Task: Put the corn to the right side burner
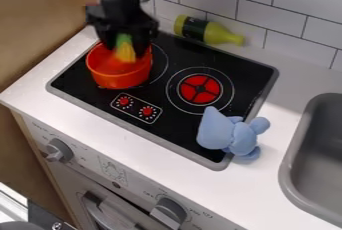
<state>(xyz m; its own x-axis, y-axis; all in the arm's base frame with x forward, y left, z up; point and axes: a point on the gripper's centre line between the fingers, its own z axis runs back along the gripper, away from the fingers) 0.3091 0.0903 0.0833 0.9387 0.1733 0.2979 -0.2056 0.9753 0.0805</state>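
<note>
Black glossy stovetop (81, 82): yellow-green toy corn (125, 54) was pinched by black two-finger gripper (124, 49). Round orange-red pot (121, 79) could be dragged by low lift.

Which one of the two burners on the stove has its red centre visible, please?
The right burner, near the blue plush toy; the orange pot stands over the left burner.
</note>
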